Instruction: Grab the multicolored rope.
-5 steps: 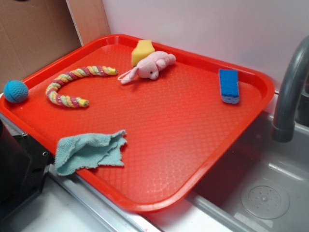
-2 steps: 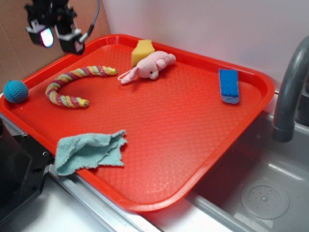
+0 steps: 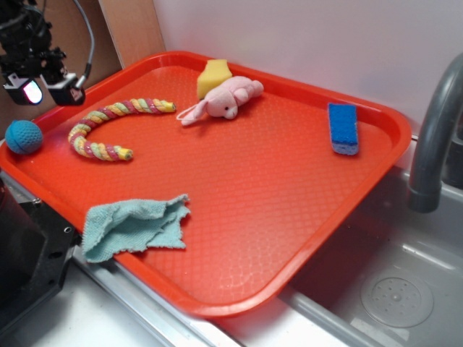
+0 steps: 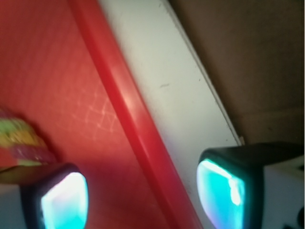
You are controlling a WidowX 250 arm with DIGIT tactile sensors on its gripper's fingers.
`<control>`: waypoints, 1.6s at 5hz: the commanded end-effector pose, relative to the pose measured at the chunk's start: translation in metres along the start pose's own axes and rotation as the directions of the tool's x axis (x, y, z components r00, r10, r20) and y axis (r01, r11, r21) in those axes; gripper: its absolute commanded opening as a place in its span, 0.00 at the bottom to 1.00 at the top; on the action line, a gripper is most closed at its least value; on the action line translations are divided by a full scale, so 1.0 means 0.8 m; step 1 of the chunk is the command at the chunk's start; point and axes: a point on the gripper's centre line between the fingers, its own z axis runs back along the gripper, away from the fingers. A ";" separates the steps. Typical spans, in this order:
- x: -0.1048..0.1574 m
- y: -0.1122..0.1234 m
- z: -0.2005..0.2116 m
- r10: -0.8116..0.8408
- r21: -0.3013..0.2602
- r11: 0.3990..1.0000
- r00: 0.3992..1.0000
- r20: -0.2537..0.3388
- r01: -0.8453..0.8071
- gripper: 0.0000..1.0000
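Fingers point(image 3: 45, 90) spread apart, empty — multicolored rope point(image 3: 108, 127) lies just beside them, untouched.

You have soft, even light in the exterior view: the red tray point(image 3: 289, 188) is bright, with a pale sheen on its textured floor near the front edge and on the rim. Shadows are short and faint, tucked close under the teal cloth point(image 3: 134, 225) and the blue sponge point(image 3: 343, 129). Focus there is fair, a little grainy. The lower left corner is dark. Your wrist view is far worse: smeared throughout, with the multicolored rope point(image 4: 21, 143) only a blurred patch at the left edge. The tool's fingertips point(image 4: 64, 200) glow cyan and wash out, and a pale glare streak lies on the tray rim.
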 end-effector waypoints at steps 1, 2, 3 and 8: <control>-0.020 0.022 0.032 0.260 0.110 0.957 0.961 0.093 -0.269 1.00; -0.017 -0.017 0.036 0.209 0.132 0.967 0.975 0.078 -0.218 1.00; -0.019 -0.033 0.030 0.203 0.150 0.966 0.977 0.067 -0.211 1.00; -0.024 -0.088 -0.045 0.146 0.069 0.987 0.988 -0.039 -0.144 1.00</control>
